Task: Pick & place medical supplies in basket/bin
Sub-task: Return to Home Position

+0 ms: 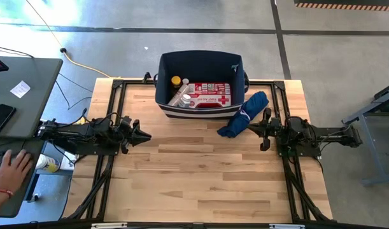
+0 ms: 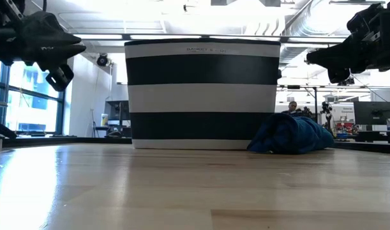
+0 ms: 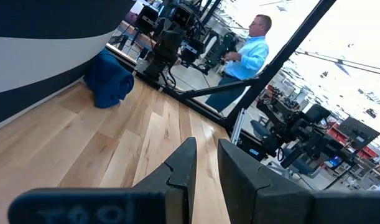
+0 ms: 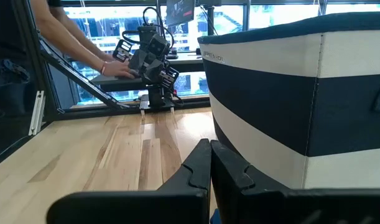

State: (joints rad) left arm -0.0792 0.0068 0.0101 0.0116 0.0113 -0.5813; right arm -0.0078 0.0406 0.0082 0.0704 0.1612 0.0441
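Desk (image 1: pixel 200 178): pale wood planks, no supply lying loose on it; likely the job is all but finished
Left arm (image 1: pixel 92 135): folded low along the desk's left side; its jaws point toward the middle, with a narrow gap between them, holding nothing
Right arm (image 1: pixel 296 132): folded low along the right side, facing the left one; its jaws are closed together on nothing
Blue fabric bundle (image 1: pixel 246 114): crumpled on the desk just beside the bin's right front corner; not a supply
Bin (image 2: pixel 201 70): navy fabric with white stripes, upright at the far middle of the desk; the walls look soft and would probably give if knocked
First aid pouch (image 1: pixel 210 94): red and white, lying flat inside the bin; probably light and soft, best pinched at one edge
Amber bottle (image 1: pixel 176 81): yellow cap, in the bin's left part; stiff, smooth and round, so likely to slip; grip across the body below the cap
White bottle (image 1: pixel 184 98): beside the pouch's left end; same handling
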